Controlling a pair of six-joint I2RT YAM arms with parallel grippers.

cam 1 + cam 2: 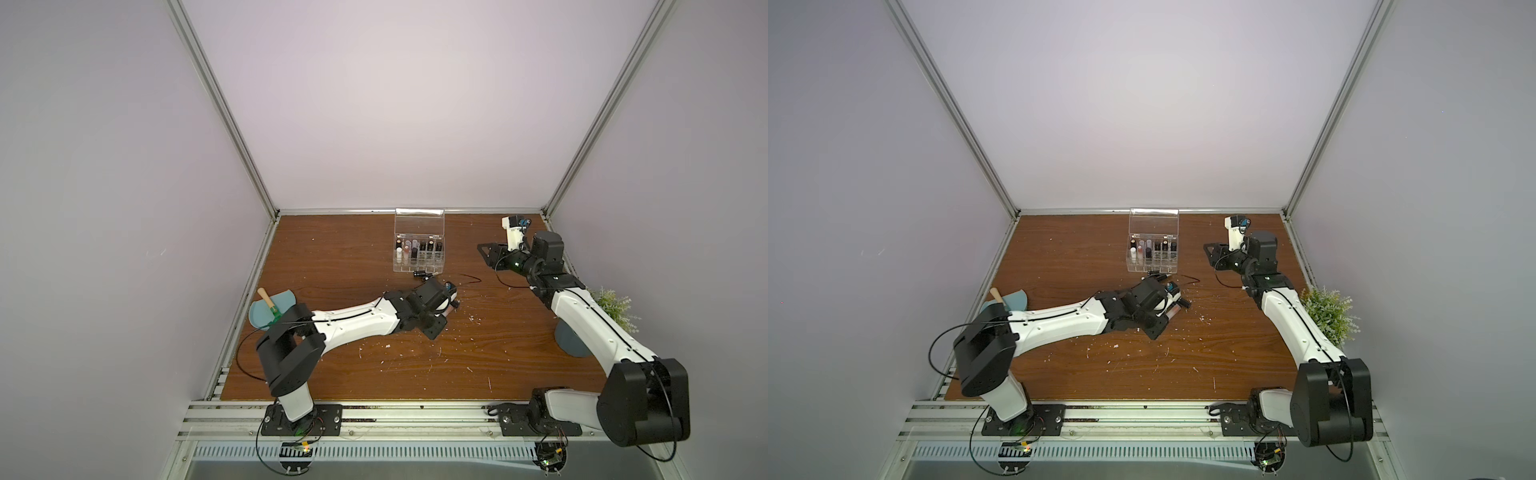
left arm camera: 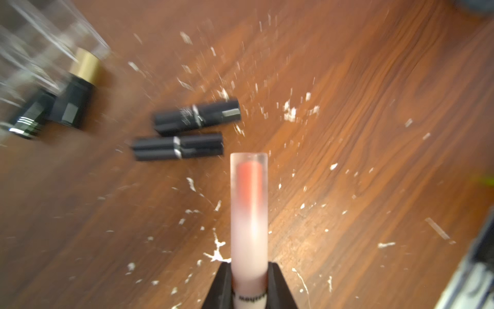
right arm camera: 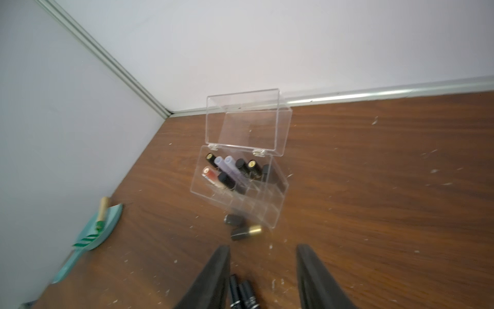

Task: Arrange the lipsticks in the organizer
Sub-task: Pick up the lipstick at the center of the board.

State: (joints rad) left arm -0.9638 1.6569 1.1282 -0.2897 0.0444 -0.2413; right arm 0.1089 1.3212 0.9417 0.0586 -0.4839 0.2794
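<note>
The frosted pink lipstick (image 2: 249, 214) is clamped at its base in the left end effector (image 2: 249, 270), above the worktop (image 1: 332, 257) in front of the organizer (image 1: 417, 270). Two black lipsticks (image 2: 197, 116) lie side by side on the worktop just beside it. The organizer sits near the back wall with its lid raised. About ten upright lipsticks (image 3: 232, 171) fill its rear compartments. A black tube (image 3: 234, 219) and a gold-capped tube (image 3: 244, 232) lie against its front wall. The right end effector (image 3: 263, 251) hangs to the organizer's right, jaws apart and gripping nothing. A light-blue dustpan (image 1: 266, 313) lies at the left edge.
</note>
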